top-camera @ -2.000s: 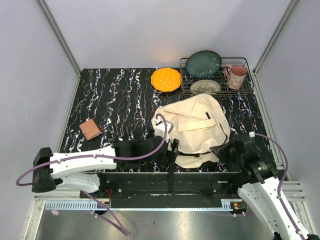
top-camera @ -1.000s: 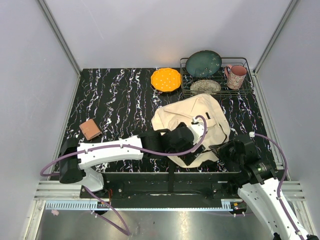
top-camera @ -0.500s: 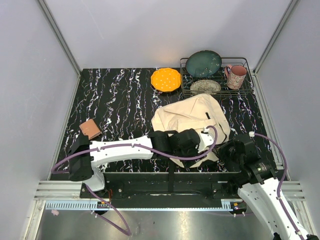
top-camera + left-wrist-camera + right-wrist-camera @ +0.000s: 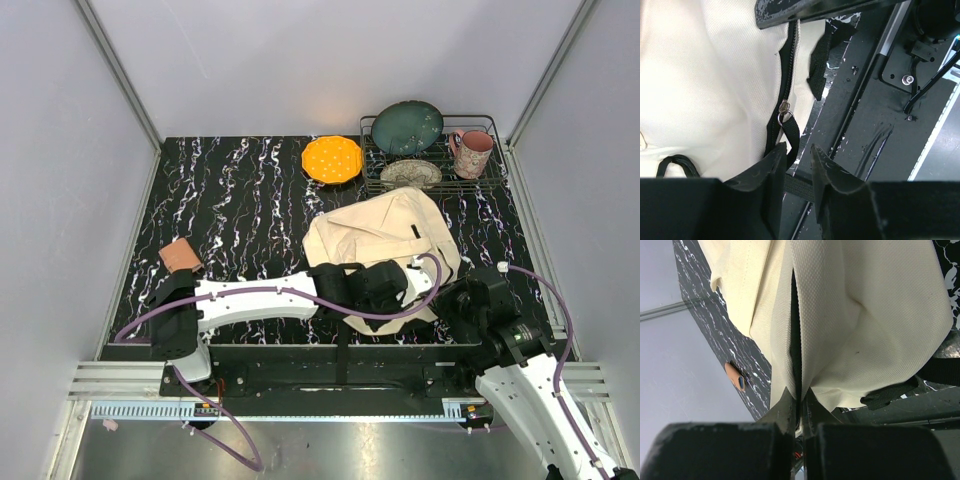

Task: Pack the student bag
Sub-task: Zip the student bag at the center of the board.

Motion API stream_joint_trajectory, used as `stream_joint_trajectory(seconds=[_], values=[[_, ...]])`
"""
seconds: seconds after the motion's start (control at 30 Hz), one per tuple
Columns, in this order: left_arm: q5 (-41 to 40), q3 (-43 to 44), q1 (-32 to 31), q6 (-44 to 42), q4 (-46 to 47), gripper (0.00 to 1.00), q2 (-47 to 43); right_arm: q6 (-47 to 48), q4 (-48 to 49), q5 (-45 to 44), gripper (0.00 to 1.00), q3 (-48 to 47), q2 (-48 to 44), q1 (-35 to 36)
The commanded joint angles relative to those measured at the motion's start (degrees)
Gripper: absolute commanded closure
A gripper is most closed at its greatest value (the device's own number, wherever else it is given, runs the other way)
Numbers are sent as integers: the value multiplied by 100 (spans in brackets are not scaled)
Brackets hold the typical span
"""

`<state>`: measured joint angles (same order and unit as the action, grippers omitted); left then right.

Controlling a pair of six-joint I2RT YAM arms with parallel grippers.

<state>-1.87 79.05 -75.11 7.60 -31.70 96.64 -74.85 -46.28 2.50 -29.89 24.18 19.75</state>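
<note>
The student bag (image 4: pixel 385 232), cream fabric, lies flat at the table's near right. My left gripper (image 4: pixel 400 287) reaches across its near edge. In the left wrist view its jaws (image 4: pixel 799 149) stand narrowly apart around the black zipper pull strap (image 4: pixel 792 134), which hangs from a metal ring on the bag's zipper (image 4: pixel 788 75); a gap still shows beside the strap. My right gripper (image 4: pixel 447 300) is at the bag's near right corner. In the right wrist view it (image 4: pixel 801 399) is shut, pinching the cream fabric edge (image 4: pixel 865 315) beside the zipper slit.
A small brown book-like object (image 4: pixel 180 256) lies at the table's left. An orange plate (image 4: pixel 332 159) sits at the back. A wire rack (image 4: pixel 492 178) at the back right holds a teal plate (image 4: pixel 408 127), a patterned dish (image 4: pixel 411 173) and a pink mug (image 4: pixel 472 153).
My left arm has swung right across the bag's near edge to the zipper pull, and its jaws have narrowed a lot. The right gripper has kept its pinch and place.
</note>
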Motion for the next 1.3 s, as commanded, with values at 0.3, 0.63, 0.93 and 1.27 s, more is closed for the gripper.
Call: stream_joint_trajectory(seconds=[0.3, 0.63, 0.93, 1.27], values=[[-1060, 287, -30, 532, 217, 51, 241, -21, 568, 13, 97, -114, 7, -32], [-1483, 410, -30, 858, 191, 96, 373, -12, 541, 40, 96, -131, -10, -32], [-1545, 182, -21, 884, 235, 100, 13, -47, 480, -22, 95, -122, -133, -32], [-1545, 6, 119, 1086, 226, 100, -233, 128, 243, -372, 95, -227, -89, -32]])
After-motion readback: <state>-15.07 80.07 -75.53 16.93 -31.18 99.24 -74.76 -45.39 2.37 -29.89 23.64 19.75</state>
